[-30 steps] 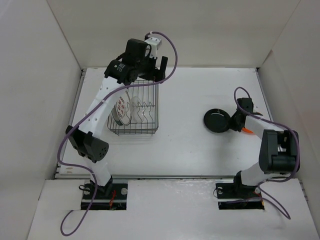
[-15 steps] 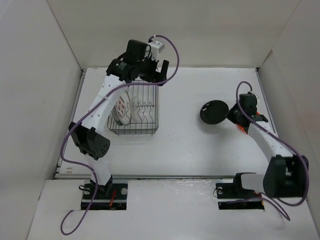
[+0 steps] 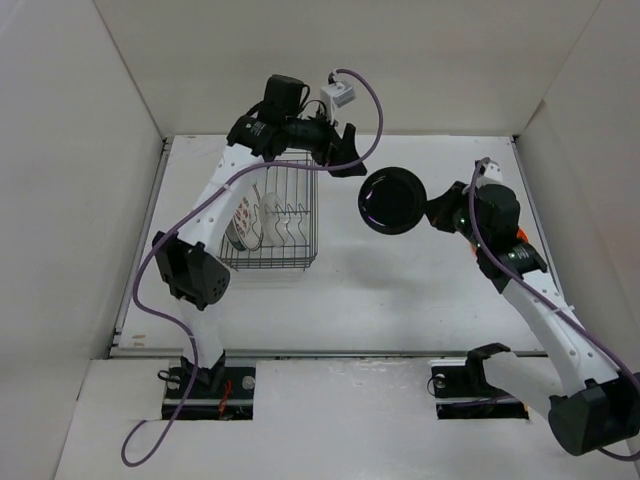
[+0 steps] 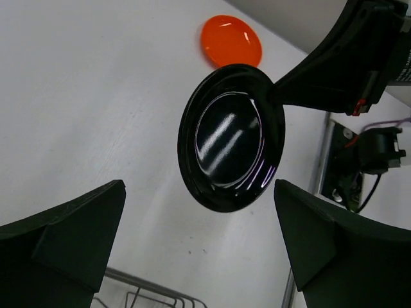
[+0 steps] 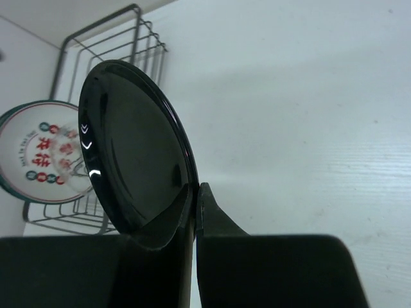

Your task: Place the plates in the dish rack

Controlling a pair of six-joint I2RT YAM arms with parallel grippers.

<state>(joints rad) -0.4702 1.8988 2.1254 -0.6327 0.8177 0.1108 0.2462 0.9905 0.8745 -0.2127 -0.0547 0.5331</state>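
My right gripper [image 3: 432,212] is shut on the rim of the glossy black plate [image 3: 392,200], holding it nearly flat in the air right of the dish rack [image 3: 270,228]. In the right wrist view the fingers pinch the black plate's [image 5: 135,147] lower rim at the right gripper [image 5: 196,189]. My left gripper [image 3: 345,152] hangs open above the rack's far right corner, facing the black plate [image 4: 230,138], which is apart from the left gripper [image 4: 198,186]. A white plate with red marks [image 3: 243,215] stands in the rack. The orange plate [image 4: 231,40] lies on the table.
White walls enclose the table on three sides. A metal rail [image 3: 135,250] runs along the table's left edge. The rack's wire edge [image 4: 148,292] shows just under the left gripper. A purple cable [image 3: 365,110] loops above the left wrist.
The right gripper closed on the black plate, lifted it off the table and carried it left toward the rack, held nearly flat. The left gripper swung right from over the rack.
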